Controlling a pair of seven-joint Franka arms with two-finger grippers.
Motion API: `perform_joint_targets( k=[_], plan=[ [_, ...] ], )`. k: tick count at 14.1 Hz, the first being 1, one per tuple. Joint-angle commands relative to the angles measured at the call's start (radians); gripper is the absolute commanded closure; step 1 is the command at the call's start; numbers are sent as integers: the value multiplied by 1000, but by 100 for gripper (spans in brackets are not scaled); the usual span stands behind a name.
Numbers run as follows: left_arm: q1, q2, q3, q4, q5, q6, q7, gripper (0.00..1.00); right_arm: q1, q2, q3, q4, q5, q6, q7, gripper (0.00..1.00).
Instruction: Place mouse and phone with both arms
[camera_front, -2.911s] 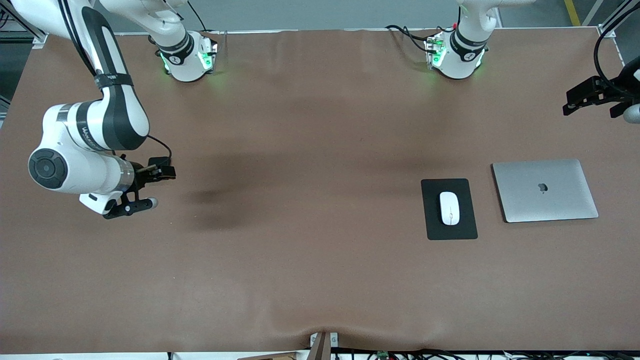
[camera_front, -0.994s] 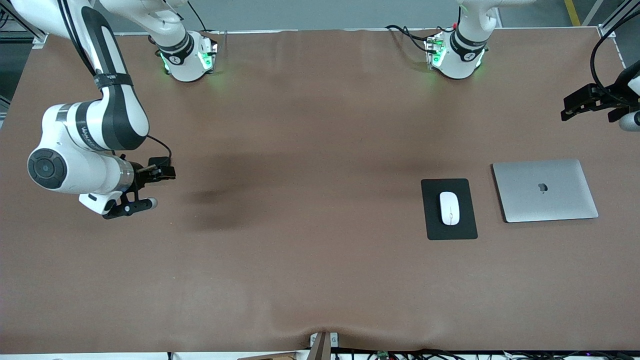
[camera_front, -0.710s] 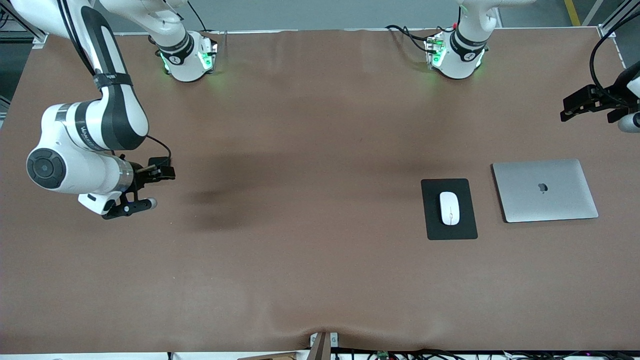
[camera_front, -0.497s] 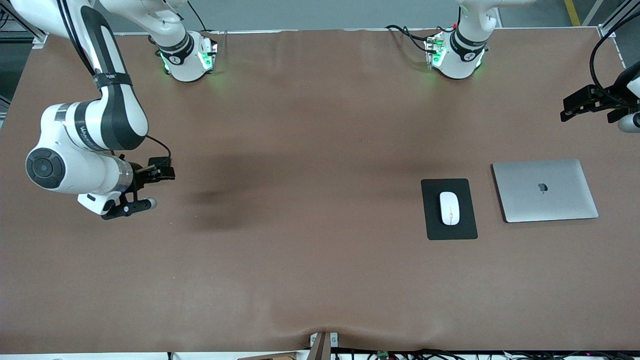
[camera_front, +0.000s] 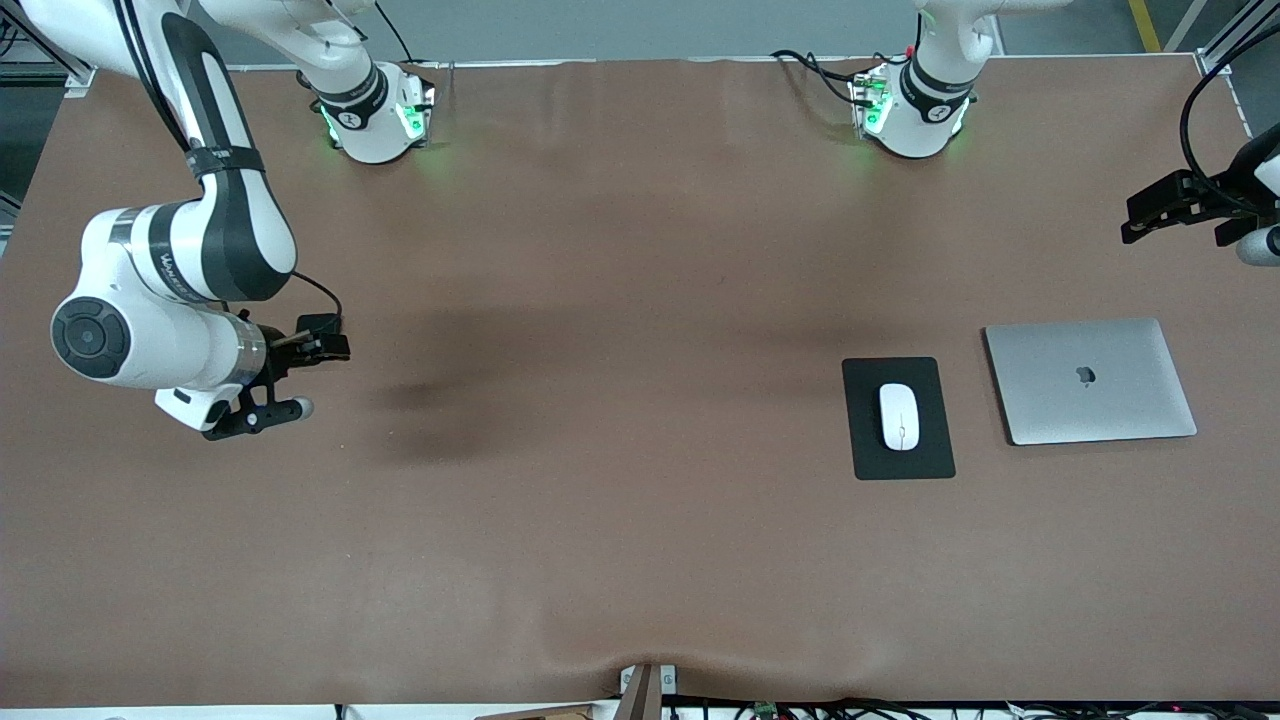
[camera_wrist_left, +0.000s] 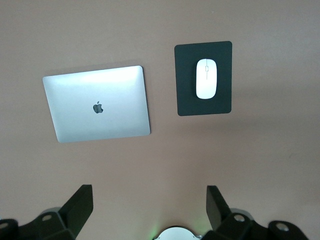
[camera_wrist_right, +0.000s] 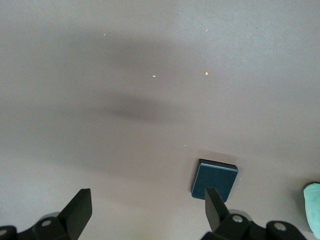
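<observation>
The white mouse (camera_front: 899, 416) lies on a black mouse pad (camera_front: 865, 440) toward the left arm's end of the table; it also shows in the left wrist view (camera_wrist_left: 206, 78). A small dark slab, apparently the phone (camera_wrist_right: 216, 177), lies on the table under my right gripper (camera_wrist_right: 147, 202), close to one finger (camera_wrist_right: 214, 205); it is hidden in the front view. My right gripper (camera_front: 285, 378) is open and empty at the right arm's end. My left gripper (camera_front: 1190, 205) (camera_wrist_left: 149, 200) is open and empty, high over the table edge at the left arm's end.
A closed silver laptop (camera_front: 1090, 380) lies beside the mouse pad, toward the left arm's end; it also shows in the left wrist view (camera_wrist_left: 97, 110). A pale green thing (camera_wrist_right: 312, 200) shows at the edge of the right wrist view.
Both arms have only drifted slightly. The mouse, the pad and the laptop have not moved.
</observation>
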Motion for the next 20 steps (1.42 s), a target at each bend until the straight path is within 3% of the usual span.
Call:
perform_joint_targets(
  k=[1,20],
  plan=[
    [6,10,-4,22,7,-2,3,0,0,13,-2,26,13,-23,12,0],
    [-3,22,-58,1,-9,41,-4,0,1,13,-2,29,13,-30,12,0]
  ],
)
